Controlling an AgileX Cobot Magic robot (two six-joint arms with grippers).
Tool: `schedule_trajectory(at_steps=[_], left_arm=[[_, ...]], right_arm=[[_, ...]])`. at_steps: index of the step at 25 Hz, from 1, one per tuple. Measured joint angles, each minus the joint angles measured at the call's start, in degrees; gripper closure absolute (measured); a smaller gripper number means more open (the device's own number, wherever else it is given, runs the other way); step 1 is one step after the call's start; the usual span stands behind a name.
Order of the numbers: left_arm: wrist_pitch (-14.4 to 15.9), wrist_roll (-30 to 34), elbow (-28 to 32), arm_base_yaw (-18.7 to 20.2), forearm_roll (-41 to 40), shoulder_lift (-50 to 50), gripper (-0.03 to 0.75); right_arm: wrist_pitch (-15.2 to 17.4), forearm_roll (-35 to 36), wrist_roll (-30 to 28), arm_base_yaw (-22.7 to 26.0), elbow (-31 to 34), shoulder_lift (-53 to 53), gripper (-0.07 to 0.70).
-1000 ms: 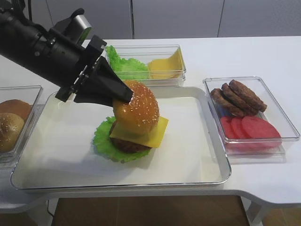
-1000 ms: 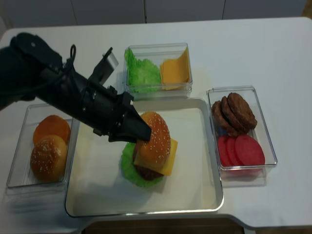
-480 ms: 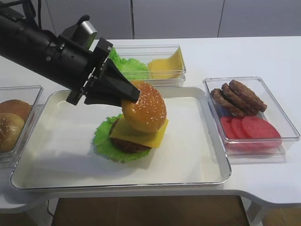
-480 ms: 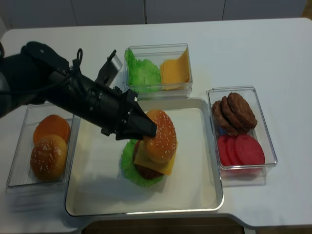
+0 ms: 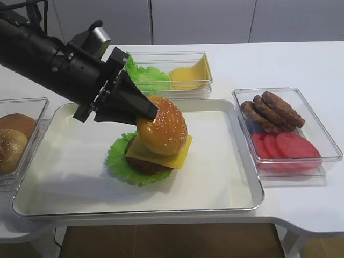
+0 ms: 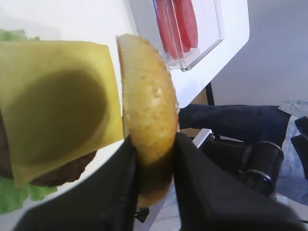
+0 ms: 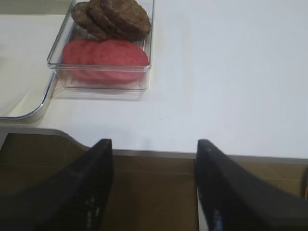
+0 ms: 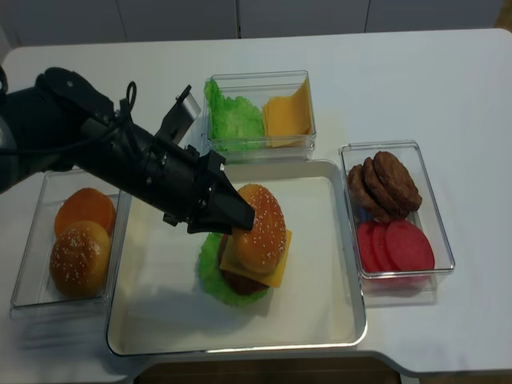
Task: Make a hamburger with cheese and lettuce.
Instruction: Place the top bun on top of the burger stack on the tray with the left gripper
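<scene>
The hamburger stack sits on the white tray [image 5: 215,188]: a frilly green lettuce [image 5: 117,159], a brown patty [image 5: 141,166] and a yellow cheese square [image 5: 171,157]. My left gripper [image 5: 149,112] is shut on a golden sesame bun top [image 5: 163,130], held tilted on edge over the cheese. In the left wrist view the bun [image 6: 147,106] is pinched between the black fingers [image 6: 120,173], beside the cheese [image 6: 53,96]. My right gripper [image 7: 154,144] is open and empty off the table's front right edge.
A clear box [image 5: 188,70] behind the tray holds a lettuce pile [image 5: 145,75] and cheese slices [image 5: 189,72]. A box at the right holds patties [image 5: 271,110] and red slices [image 5: 290,148]. A box at the left holds loose buns [image 5: 13,140].
My left gripper lowered the bun top a little over the cheese. The right arm has not moved.
</scene>
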State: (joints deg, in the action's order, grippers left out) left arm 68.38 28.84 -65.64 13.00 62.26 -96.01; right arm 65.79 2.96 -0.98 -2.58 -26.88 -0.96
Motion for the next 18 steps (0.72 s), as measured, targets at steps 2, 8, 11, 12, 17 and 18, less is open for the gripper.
schedule_trajectory(at_steps=[2,8,11,12,17,18], left_arm=[[0.0,-0.1,0.0,0.0,0.0,0.0,0.559],[0.0,-0.6,0.0,0.0,-1.1,0.0,0.559],[0.0,-1.2,0.0,0.0,-2.5,0.0,0.560],[0.0,-1.3,0.0,0.0,-2.8,0.0,0.561],[0.0,-1.9,0.0,0.0,-2.9,0.0,0.561],[0.0,-1.9,0.0,0.0,-2.9,0.0,0.561]], right_arm=[[0.0,0.0,0.0,0.0,0.0,0.0,0.200],[0.0,0.0,0.0,0.0,0.0,0.0,0.200],[0.0,0.0,0.0,0.0,0.0,0.0,0.200],[0.0,0.0,0.0,0.0,0.0,0.0,0.200],[0.0,0.0,0.0,0.0,0.0,0.0,0.200],[0.0,0.0,0.0,0.0,0.0,0.0,0.200]])
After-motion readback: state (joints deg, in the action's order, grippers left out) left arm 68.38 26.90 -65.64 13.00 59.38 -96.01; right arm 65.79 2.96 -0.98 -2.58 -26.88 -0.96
